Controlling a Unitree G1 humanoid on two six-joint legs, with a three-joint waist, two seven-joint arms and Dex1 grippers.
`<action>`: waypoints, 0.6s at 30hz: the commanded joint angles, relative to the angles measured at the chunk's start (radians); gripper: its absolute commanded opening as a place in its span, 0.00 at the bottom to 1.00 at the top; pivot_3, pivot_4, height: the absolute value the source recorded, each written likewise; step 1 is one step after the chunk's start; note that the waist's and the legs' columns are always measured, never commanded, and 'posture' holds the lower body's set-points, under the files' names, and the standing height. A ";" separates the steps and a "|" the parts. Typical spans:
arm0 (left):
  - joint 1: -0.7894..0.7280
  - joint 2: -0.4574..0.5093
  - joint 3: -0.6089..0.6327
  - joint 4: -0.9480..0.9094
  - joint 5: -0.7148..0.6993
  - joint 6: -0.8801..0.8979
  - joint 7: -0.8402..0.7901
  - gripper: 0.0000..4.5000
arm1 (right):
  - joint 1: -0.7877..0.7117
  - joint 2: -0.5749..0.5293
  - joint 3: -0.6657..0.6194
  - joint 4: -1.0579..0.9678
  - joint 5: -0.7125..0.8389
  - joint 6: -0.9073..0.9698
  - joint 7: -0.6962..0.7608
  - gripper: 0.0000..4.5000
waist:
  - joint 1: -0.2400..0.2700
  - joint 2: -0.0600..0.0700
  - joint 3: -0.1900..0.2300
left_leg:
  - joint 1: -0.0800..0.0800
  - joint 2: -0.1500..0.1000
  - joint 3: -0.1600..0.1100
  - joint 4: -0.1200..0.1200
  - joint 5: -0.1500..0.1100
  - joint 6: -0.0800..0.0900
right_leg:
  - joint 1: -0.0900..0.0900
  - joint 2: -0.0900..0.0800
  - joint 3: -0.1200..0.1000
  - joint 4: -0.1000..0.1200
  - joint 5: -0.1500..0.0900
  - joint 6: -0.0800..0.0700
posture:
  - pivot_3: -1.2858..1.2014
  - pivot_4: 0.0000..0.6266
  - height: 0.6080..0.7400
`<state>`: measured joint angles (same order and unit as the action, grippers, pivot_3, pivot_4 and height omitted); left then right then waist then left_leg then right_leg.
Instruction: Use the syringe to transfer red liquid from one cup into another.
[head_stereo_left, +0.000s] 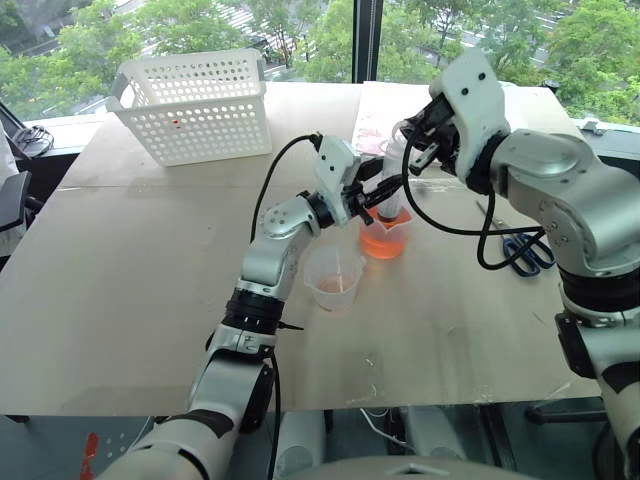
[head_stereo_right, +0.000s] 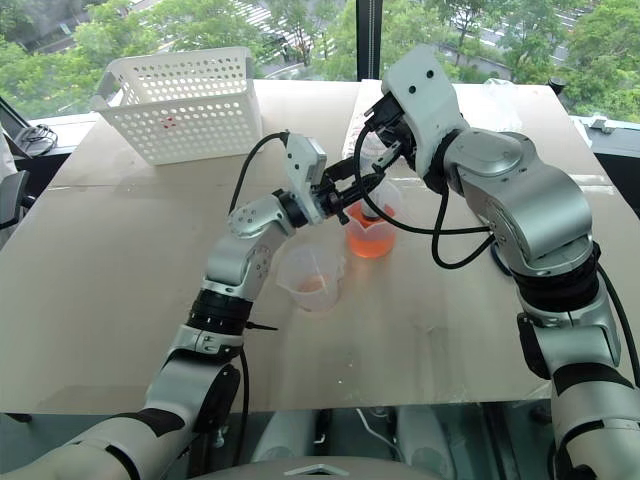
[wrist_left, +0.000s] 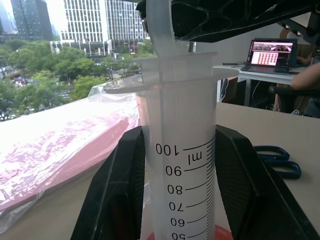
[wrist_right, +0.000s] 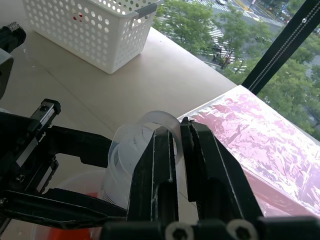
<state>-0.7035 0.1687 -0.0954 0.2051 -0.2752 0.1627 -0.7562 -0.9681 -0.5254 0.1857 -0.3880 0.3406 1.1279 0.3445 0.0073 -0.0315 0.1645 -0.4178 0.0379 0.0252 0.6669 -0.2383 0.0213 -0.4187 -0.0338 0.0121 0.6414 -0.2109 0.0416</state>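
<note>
The syringe (wrist_left: 182, 165) stands upright with its tip in the taller clear beaker (head_stereo_left: 385, 238), which holds red liquid (head_stereo_left: 383, 243). My left gripper (head_stereo_left: 383, 200) is shut on the syringe's barrel just above the beaker's rim, one finger (wrist_left: 120, 190) on each side of the printed scale. My right gripper (wrist_right: 177, 127) comes in from above and is shut on the white ring end of the plunger (wrist_right: 150, 130). The shorter clear beaker (head_stereo_left: 335, 278) stands just in front, with a thin pale orange layer at its bottom.
A white perforated basket (head_stereo_left: 195, 105) sits at the far left of the table. Blue scissors (head_stereo_left: 525, 250) lie to the right under my right arm. A pink sheet in clear plastic (wrist_right: 250, 130) lies behind the beakers. The table's front edge (head_stereo_left: 330, 405) is near.
</note>
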 joint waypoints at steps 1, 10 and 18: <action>0.016 0.000 -0.025 -0.043 -0.001 0.009 -0.020 0.32 | -0.066 -0.020 -0.035 -0.012 -0.047 -0.065 0.000 0.00 | 0.000 0.000 0.000 | 0.000 0.000 0.000 0.000 0.000 0.000 | 0.000 0.000 0.000 0.000 0.000 0.000 | 0.52 0.24 1.00; 0.029 0.002 -0.032 -0.060 -0.002 0.023 -0.028 0.32 | -0.091 -0.028 -0.044 0.019 -0.070 -0.093 0.017 0.00 | -0.003 0.000 0.000 | 0.000 0.000 0.000 0.000 0.000 0.000 | 0.000 0.000 0.000 0.000 0.000 0.000 | 0.52 0.24 1.00; 0.029 0.002 -0.033 -0.064 -0.002 0.029 -0.031 0.32 | -0.102 -0.035 -0.049 0.029 -0.077 -0.102 0.025 0.00 | -0.006 0.000 0.000 | 0.000 0.000 0.000 0.000 0.000 0.000 | 0.000 0.000 0.000 0.000 0.000 0.000 | 0.52 0.24 1.00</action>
<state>-0.6955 0.1736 -0.0839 0.1775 -0.2789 0.1888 -0.7514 -1.0023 -0.5290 0.1918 -0.3433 0.3217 1.0873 0.3926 0.0010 -0.0313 0.1647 -0.4178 0.0379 0.0250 0.6664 -0.2383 0.0214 -0.4188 -0.0339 0.0120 0.6411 -0.2109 0.0416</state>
